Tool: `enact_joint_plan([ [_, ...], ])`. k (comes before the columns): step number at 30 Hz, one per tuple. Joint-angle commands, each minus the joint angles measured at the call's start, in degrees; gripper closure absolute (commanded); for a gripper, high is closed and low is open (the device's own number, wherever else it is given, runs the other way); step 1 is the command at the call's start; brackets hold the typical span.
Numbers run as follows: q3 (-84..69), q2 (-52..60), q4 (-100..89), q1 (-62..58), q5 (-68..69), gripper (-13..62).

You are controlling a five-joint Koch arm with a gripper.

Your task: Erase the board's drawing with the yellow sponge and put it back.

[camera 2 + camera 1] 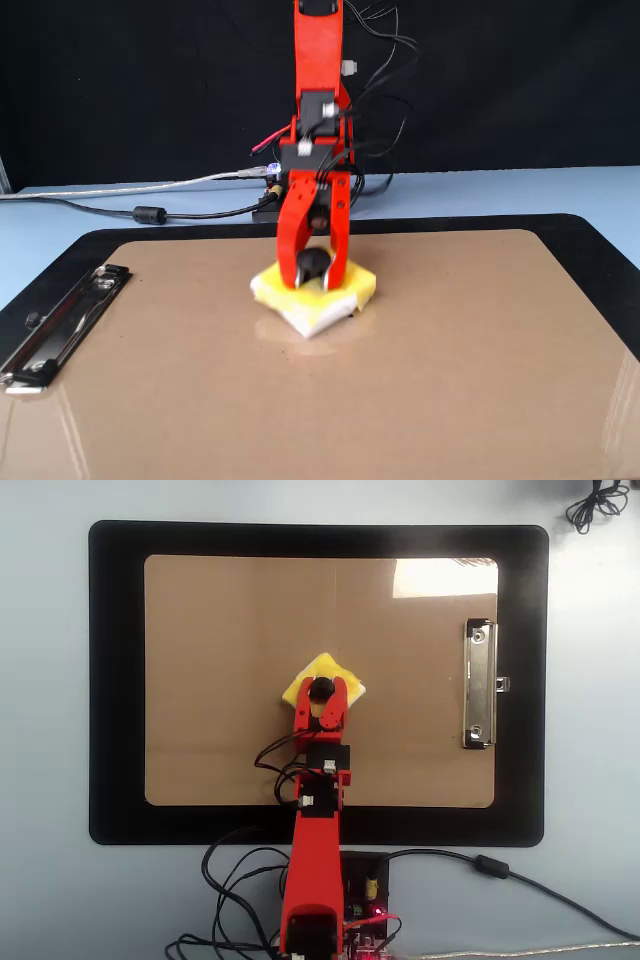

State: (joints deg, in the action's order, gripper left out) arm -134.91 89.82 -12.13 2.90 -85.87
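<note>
One red arm reaches from the near edge in the overhead view out over the board [230,640], and its gripper [321,692] is clamped on the round black knob [313,264] of the yellow sponge [313,672]. Both jaws sit tight either side of the knob, so it's closed on the sponge, no gap to speak of.

The sponge lies pretty much in the middle of the board, turned so it reads as a diamond from above. In the fixed view it looks pressed down on the brown surface, with its white edge [310,318] showing along the front corner. It might be tipped slightly, hard to say.

The drawing doesn't show in either view. The sponge and gripper cover the centre of the board, so I can't tell what's under there.

The board sits on a black mat [115,680], which is on the pale blue bench [45,720]. The silver clip [480,684] is on the right short edge in the overhead view, well apart from the sponge. Cables [230,880] trail around the arm's base.
</note>
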Motion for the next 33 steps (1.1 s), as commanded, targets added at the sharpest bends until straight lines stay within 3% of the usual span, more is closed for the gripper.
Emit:
enact_joint_plan([
  [1, -2.37, 1.58, -2.64, 0.44, -0.18, 57.6],
  [9, -20.65, 19.07, -3.25, 3.43, -0.35, 57.6],
  [18, 1.14, -3.34, -3.78, 4.04, -0.70, 57.6],
  [28, -28.56, 27.86, -3.60, 4.66, -0.62, 57.6],
  [33, -18.02, 15.47, -3.78, 4.75, -0.88, 57.6],
])
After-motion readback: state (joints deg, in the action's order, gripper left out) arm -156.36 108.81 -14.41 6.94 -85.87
